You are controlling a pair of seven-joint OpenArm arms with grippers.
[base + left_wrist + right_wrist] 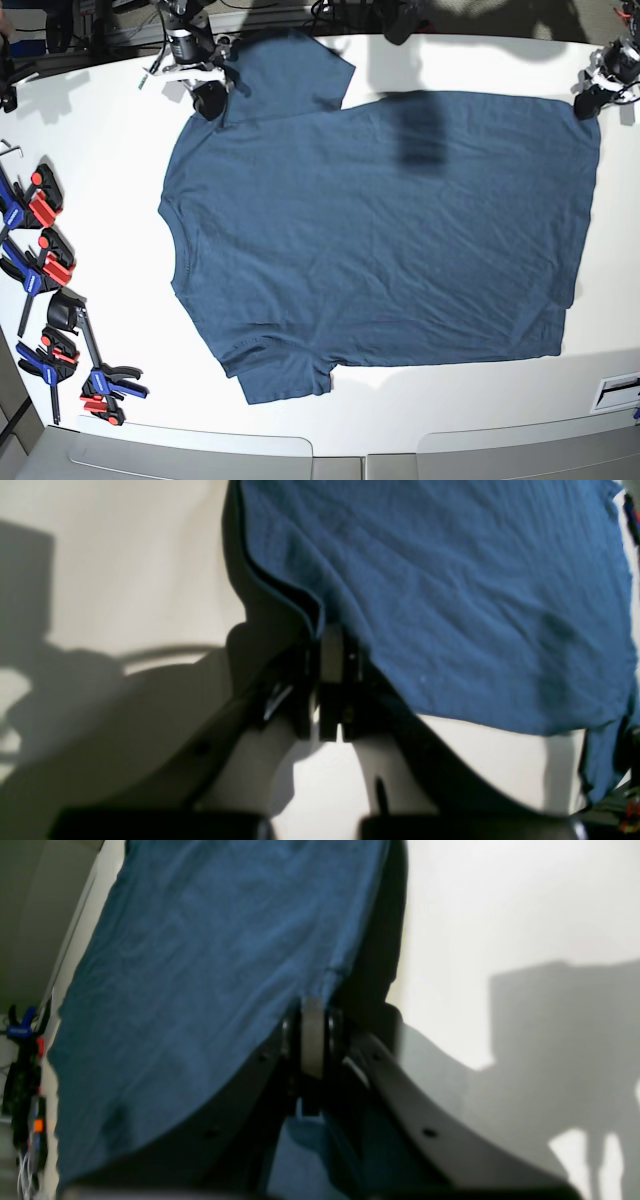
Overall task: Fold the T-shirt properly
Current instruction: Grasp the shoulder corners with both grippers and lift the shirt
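Tools, two, left tool (332, 645) and right tool (314, 1012) each clamped on one T-shirt (380, 230)

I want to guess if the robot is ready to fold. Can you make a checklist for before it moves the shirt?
1. Left gripper jaws shut on the T-shirt edge: ok.
2. Right gripper jaws shut on the shirt edge: ok.
3. Shirt spread flat on the white table: no, the grippers hold its far edge raised.
4. Both sleeves showing: ok.
5. Clamps lying apart from the shirt: ok.
6. How much cloth each grip holds: cannot tell.
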